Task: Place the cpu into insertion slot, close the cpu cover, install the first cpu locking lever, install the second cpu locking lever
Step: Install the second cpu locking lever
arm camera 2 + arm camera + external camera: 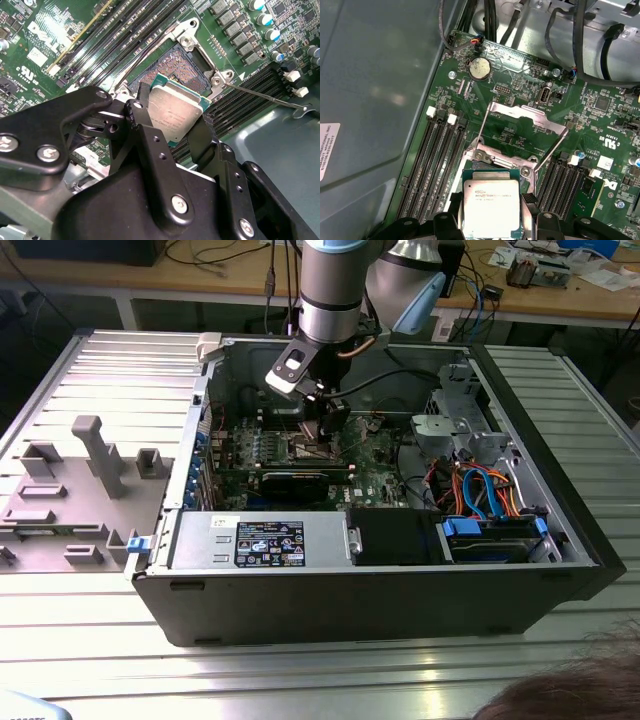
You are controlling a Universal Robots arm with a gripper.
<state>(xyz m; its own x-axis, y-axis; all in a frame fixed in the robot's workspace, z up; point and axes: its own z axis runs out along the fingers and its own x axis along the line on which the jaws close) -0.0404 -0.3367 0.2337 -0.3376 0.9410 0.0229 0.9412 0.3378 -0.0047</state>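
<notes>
Gripper [172, 126] is clamped on the cpu [176, 107] by two opposite edges. The chip is tilted and hangs just above the insertion slot [172, 62], partly over its pin field, not seated. The cpu cover [527, 111] stands open beyond the slot. One locking lever [265, 95] is swung out, unlatched; the second probably is too, but it is hard to pick out. None of the four steps is finished. Memory slots [437, 160] flank the slot closely on both sides, so there is little side margin.
</notes>
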